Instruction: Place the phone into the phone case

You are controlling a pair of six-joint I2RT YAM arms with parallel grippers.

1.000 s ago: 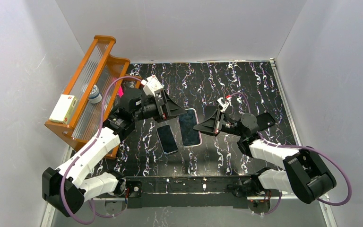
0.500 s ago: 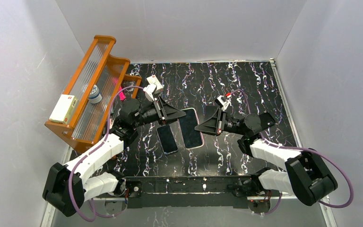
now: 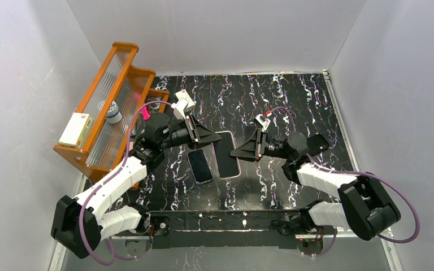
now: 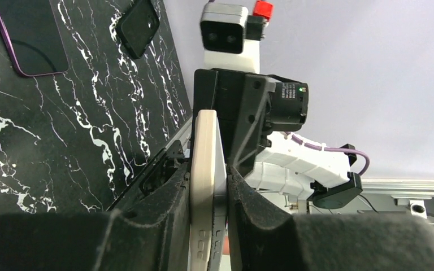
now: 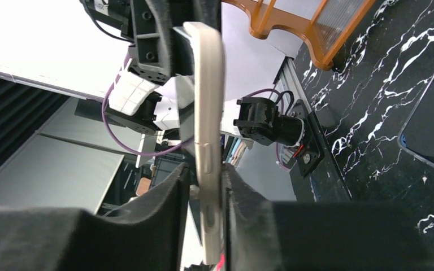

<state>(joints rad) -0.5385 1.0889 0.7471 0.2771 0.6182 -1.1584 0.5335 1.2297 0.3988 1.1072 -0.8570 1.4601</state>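
— From above, where's the cream-rimmed flat phone case?
— Over the black marbled desk, between left jaws and right jaws. The dark purple-edged phone lies just beside it.
— Left wrist?
— Left jaws clamp the case edge-on.
— Right wrist?
— Right jaws pinch the case likewise.

**Legible markings.** No lettering, brand, number or sign can be read in any view. White box on the orange rack, at ten o'clock of the desk: a faint coloured mark on its top face (too small to read). Phone case, clamped edge-on by the left end effector and the right end effector: plain pale rim. Phone, at seven o'clock: dark, blank face.
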